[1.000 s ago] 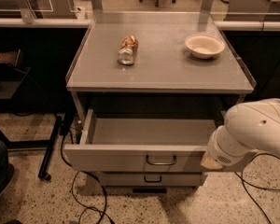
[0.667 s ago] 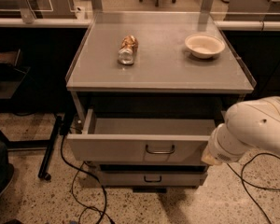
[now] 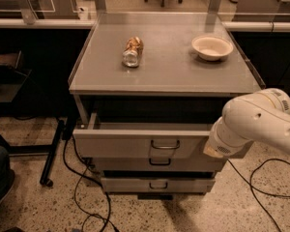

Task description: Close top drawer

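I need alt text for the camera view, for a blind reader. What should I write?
The top drawer of a grey cabinet stands partly open, and the robot's gripper is at the right end of its front panel. On the cabinet top lie a small container on its side and a white bowl, set apart.

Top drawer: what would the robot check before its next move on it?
1. Top drawer shut: not ok, it sticks out partway.
2. Gripper at the drawer front's right end: ok; contact cannot tell.
3. Inside of the drawer free of obstructions: cannot tell, hidden.
4. Can and bowl on the tabletop, away from the drawer: ok.
5. Cables lying below the drawer's path: ok.
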Controlling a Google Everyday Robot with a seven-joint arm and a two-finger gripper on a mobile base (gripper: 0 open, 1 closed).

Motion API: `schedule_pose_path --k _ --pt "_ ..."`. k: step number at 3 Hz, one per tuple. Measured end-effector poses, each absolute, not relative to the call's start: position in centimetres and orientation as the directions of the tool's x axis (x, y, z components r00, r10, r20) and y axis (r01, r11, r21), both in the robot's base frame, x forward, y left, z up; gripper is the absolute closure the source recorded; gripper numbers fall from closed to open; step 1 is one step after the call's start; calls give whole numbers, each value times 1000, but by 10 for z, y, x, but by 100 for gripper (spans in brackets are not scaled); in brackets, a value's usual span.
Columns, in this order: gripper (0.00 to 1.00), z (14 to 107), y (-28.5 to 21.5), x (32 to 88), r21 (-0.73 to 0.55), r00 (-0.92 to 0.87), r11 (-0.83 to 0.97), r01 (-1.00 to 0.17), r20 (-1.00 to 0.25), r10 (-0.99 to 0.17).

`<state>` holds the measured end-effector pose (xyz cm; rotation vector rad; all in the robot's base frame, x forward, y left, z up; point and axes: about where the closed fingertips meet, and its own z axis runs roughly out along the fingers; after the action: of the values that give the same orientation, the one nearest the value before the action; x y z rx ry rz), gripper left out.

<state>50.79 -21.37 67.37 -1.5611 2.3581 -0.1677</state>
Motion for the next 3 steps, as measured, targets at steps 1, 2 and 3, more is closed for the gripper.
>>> schedule_pose_path --k 1,2,3 --pt "100 669 -216 525 -281 -395 433 -856 -184 -900" --pt "100 663 -219 545 -307 -425 461 -832 -181 -887" --pt "100 658 -224 573 -355 -450 481 -802 -172 -876"
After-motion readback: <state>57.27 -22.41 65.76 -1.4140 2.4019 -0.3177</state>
